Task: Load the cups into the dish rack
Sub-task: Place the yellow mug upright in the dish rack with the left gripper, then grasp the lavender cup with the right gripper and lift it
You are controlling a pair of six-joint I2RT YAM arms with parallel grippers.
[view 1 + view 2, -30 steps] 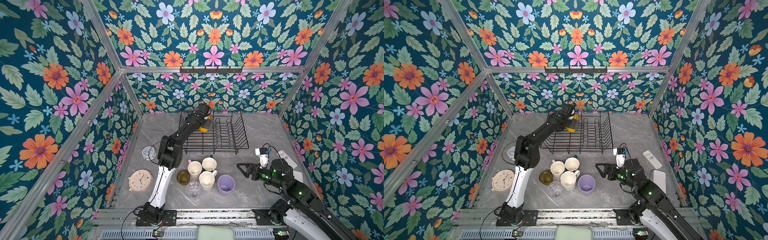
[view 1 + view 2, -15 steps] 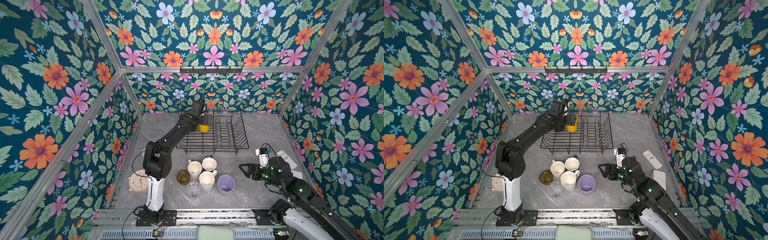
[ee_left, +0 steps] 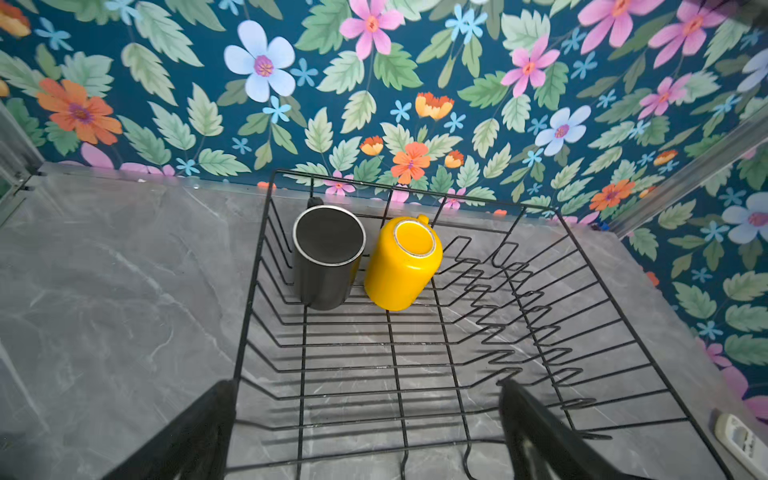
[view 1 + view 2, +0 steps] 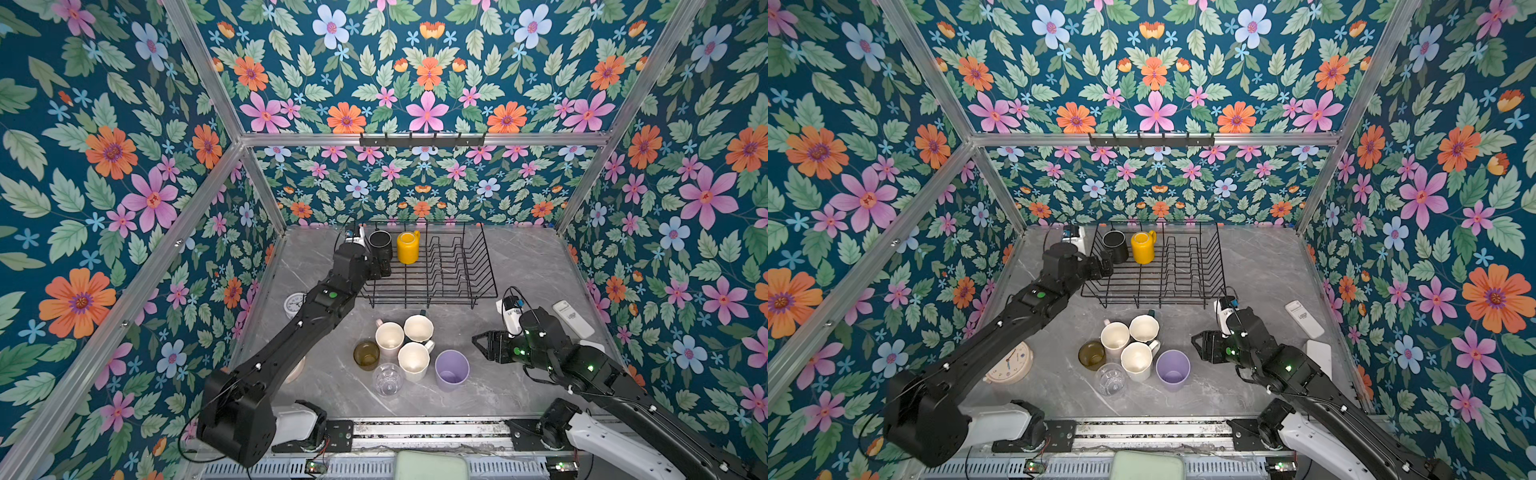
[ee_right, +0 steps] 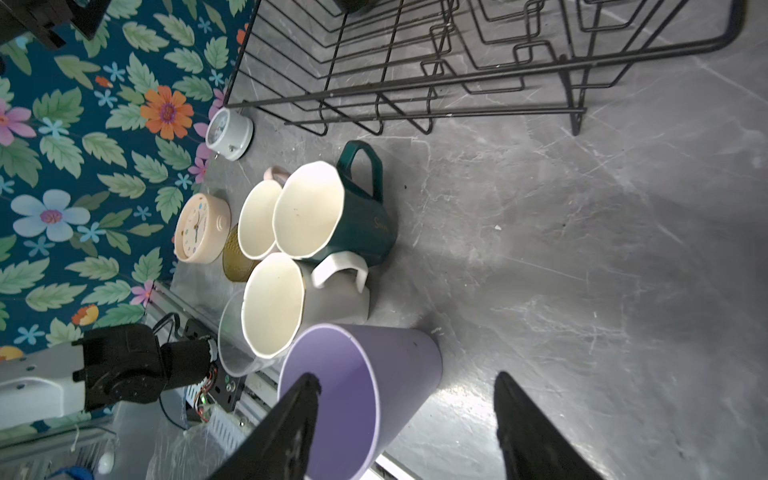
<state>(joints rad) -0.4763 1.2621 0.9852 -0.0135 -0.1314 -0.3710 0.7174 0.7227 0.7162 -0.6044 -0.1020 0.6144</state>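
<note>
- Dish rack (image 4: pixel 449 274): thin black metal wire, smooth coating.
- Desk (image 4: pixel 519 270): grey marble-look surface, smooth, faint sheen.
- Yellow mug (image 3: pixel 401 270): glossy glaze.
- Black mug (image 3: pixel 324 274): matt.
- Lilac tumbler (image 5: pixel 395 365): matt, plastic-looking.
- Clear glass (image 4: pixel 387 379): transparent, shiny.

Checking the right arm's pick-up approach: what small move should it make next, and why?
Probably ease the right gripper forward and close on the lilac tumbler at its wall. Its jaws stand open; in the wrist view one finger lines up with the tumbler's mouth, the other outside it. It stands upright, nearest that arm, and the dish rack has room.
</note>
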